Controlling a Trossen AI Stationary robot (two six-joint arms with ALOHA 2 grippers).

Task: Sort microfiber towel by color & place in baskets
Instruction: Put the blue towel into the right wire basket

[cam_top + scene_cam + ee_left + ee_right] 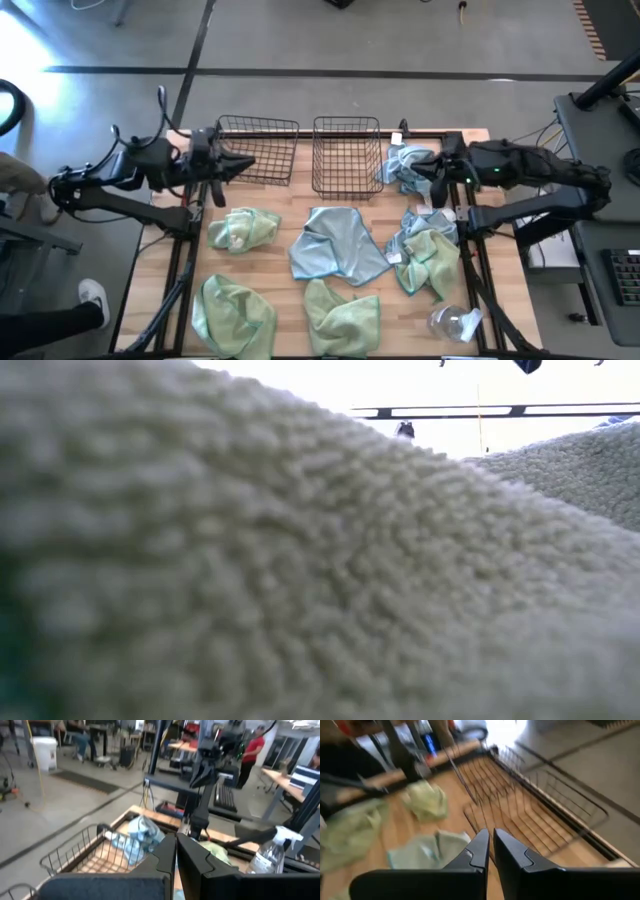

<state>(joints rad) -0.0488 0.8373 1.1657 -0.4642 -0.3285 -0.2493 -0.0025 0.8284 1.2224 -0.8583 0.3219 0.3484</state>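
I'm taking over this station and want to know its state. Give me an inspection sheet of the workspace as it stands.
Surface: wooden table, largely covered in cloths.
Job's things: two wire baskets at the far edge, both empty; green towels and blue-grey towels loose on the table.
Clutter: clear plastic bottle at the near right corner.
Grippers: left gripper shut beside the left basket; right gripper shut over a blue-grey towel, holding nothing.
Cables: some by the right arm.
Surroundings: people at desks.

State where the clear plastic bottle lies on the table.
In the high view, the clear plastic bottle lies at the table's near right corner, just below the green towel on the right side.
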